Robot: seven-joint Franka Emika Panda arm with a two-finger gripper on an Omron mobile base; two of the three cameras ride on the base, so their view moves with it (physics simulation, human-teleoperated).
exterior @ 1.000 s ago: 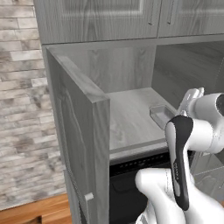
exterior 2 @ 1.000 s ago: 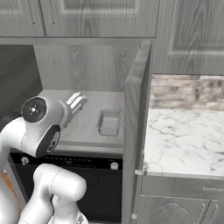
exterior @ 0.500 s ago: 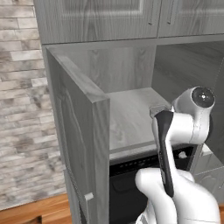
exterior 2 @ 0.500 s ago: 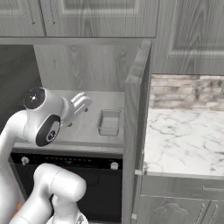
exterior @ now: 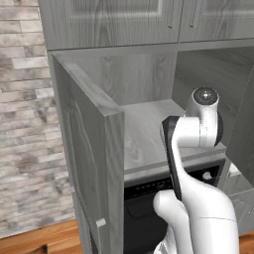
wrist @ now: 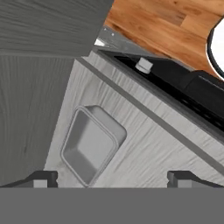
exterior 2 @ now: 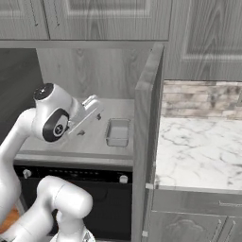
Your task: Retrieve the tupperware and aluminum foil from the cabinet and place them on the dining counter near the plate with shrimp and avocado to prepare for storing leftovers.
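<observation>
The tupperware point(exterior 2: 118, 132) is a small pale grey container resting on the shelf of the open cabinet point(exterior: 144, 134). In the hand view the tupperware point(wrist: 92, 144) lies just above and between my fingertips, nearer the left one. My gripper point(exterior 2: 90, 124) hovers over the shelf a little left of the container, open and holding nothing. My gripper point(wrist: 111, 179) shows both dark fingertips point(wrist: 43, 178) set wide apart. The aluminum foil, the dining counter and the plate with shrimp and avocado are out of view.
The cabinet's left door point(exterior: 94, 163) and right door point(exterior 2: 147, 142) stand swung open on either side of the arm. A black oven front with knobs point(exterior 2: 71, 189) sits under the shelf. A marble worktop point(exterior 2: 198, 151) with a brick backsplash lies to the right.
The arm's elbow has swung across in front of the shelf and the hand has edged a little toward the tupperware. The jaws have stayed open.
</observation>
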